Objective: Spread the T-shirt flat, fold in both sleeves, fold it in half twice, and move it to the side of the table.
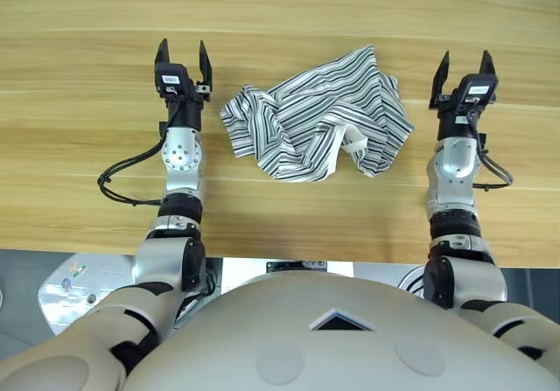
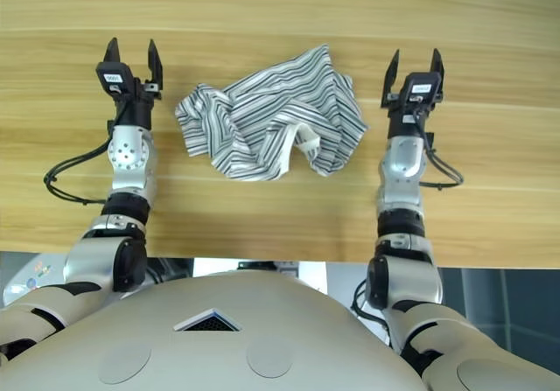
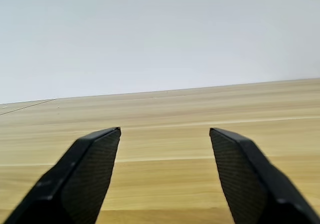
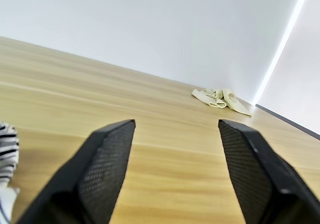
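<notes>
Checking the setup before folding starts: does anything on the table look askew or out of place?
The striped T-shirt lies crumpled in a heap on the table, not flat. A pale cloth sits bunched near the far edge.

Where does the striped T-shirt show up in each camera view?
Left eye view: T-shirt crumpled on the table, between left gripper and right gripper.
Right eye view: same spot, nearer the picture's left.
Right wrist view: striped T-shirt edge at the frame border.
Left wrist view: open fingers over the table.
Shared landmark: the wooden table.
</notes>
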`<state>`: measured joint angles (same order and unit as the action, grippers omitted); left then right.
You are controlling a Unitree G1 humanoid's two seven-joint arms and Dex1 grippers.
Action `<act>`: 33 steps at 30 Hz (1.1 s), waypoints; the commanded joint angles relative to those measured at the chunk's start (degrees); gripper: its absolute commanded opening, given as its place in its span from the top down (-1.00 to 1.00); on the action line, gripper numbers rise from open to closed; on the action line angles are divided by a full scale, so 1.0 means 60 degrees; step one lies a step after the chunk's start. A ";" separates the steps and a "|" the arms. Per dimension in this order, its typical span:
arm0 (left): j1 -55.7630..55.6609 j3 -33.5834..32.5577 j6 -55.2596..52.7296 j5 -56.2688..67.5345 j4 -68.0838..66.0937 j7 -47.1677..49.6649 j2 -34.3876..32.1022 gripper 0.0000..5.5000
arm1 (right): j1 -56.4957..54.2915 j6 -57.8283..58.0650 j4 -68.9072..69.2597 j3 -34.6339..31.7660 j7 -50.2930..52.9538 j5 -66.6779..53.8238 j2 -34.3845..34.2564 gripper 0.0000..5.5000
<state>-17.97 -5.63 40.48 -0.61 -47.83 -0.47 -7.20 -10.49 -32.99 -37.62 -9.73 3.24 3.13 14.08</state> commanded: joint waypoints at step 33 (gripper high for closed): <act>0.0146 0.0211 -0.0001 0.0174 0.0030 -0.1000 0.0260 -0.20 | 0.0860 -0.0873 0.0471 0.0471 -0.0149 0.0186 -0.0103 -0.12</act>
<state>-16.33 -4.93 39.85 1.80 -47.18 -7.40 -5.43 -5.95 -37.91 -35.54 -7.21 2.30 3.95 13.99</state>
